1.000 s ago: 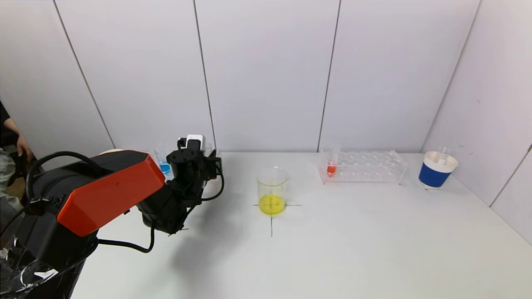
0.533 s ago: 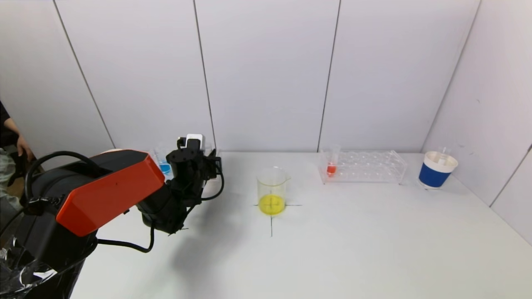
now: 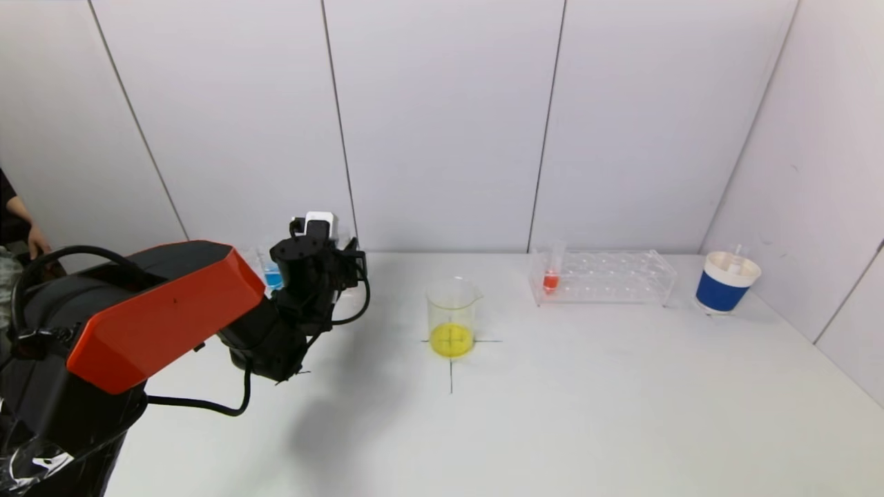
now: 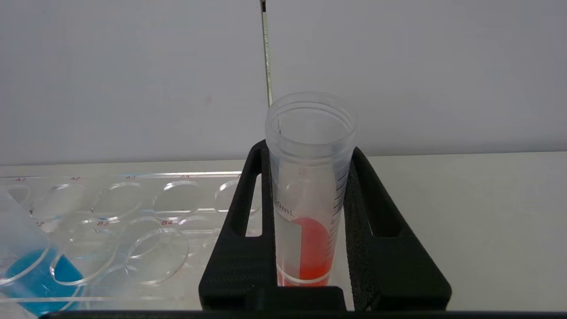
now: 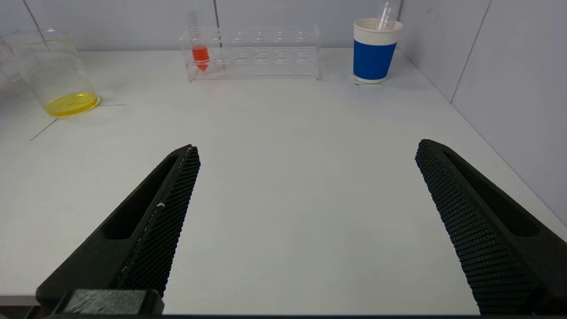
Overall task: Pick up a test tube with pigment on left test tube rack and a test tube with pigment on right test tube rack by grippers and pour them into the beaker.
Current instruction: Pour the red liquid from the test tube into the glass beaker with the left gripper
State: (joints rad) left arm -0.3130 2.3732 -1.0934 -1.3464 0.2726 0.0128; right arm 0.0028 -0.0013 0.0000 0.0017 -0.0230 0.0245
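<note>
Bright, even light; soft shadows; slight edge distortion.

Lab: tube racks (image 3: 604, 276), beaker (image 3: 452, 316)

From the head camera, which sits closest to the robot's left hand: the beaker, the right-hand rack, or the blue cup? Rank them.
1. Beaker, mid-table, nearest the left hand.
2. Right rack, farther right, near the back wall.
3. Blue cup, far right, by the side wall.

I count two clear racks (image 3: 601, 276) (image 4: 115, 221), three pigment tubes (image 4: 310, 195) (image 4: 26, 274) (image 3: 551, 269), one beaker (image 3: 452, 316), one blue cup (image 3: 725, 281), and perhaps one pipette (image 5: 383, 15) inside it.
</note>
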